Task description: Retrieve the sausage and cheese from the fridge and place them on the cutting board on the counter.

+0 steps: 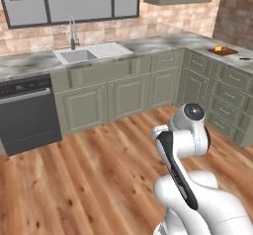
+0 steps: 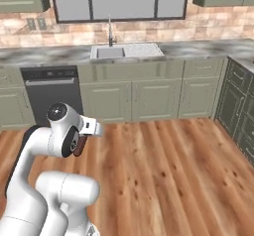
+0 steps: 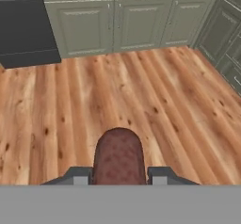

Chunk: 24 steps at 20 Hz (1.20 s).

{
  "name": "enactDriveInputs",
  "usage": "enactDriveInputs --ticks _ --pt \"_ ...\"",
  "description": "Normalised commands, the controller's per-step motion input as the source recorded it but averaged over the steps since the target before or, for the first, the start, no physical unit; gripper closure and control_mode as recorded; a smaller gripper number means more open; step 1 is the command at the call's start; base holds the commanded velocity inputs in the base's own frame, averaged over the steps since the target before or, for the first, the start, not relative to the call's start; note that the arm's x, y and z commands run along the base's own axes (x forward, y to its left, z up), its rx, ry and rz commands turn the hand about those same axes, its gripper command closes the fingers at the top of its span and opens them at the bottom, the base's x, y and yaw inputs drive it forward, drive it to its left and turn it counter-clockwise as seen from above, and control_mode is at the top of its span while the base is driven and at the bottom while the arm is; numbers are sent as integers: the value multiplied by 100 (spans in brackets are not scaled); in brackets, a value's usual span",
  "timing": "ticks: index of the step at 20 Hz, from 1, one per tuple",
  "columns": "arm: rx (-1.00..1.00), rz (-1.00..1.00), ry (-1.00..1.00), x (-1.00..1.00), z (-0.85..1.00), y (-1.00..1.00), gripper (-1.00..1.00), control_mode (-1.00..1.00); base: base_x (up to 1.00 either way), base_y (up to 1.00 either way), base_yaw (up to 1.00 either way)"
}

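The sausage [image 3: 118, 155], a dark reddish-brown cylinder with a rounded end, is clamped between the two fingertips of my gripper [image 3: 119, 173], which is shut on it above the wooden floor. From the right base view, the sausage [image 2: 79, 146] hangs under the white hand. On the counter [image 1: 148, 44], far right, lies the reddish-brown cutting board [image 1: 225, 52]. A small yellow-orange piece on it looks like the cheese [image 1: 218, 48]. The fridge is out of view.
A black dishwasher [image 1: 27, 113] stands at the left under the counter, and a sink [image 1: 76, 56] with a faucet [image 1: 73, 34] sits in the middle. Grey-green cabinets [image 1: 128, 96] line the back and right walls. Open wooden floor [image 1: 89, 170] lies in front.
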Motion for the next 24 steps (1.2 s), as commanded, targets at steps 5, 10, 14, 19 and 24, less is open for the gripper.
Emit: enactDriveInputs --ticks 5,10,14,19,24 --pt "0 0 0 0 0 0 100 100 74 0 -6" --pt "0 0 0 0 0 0 100 100 72 0 -11" --pt "0 0 0 0 0 0 100 100 61 -4 -26" --pt "0 0 0 0 0 0 100 100 45 0 -45" --pt "0 0 0 0 0 0 100 100 37 0 -53"
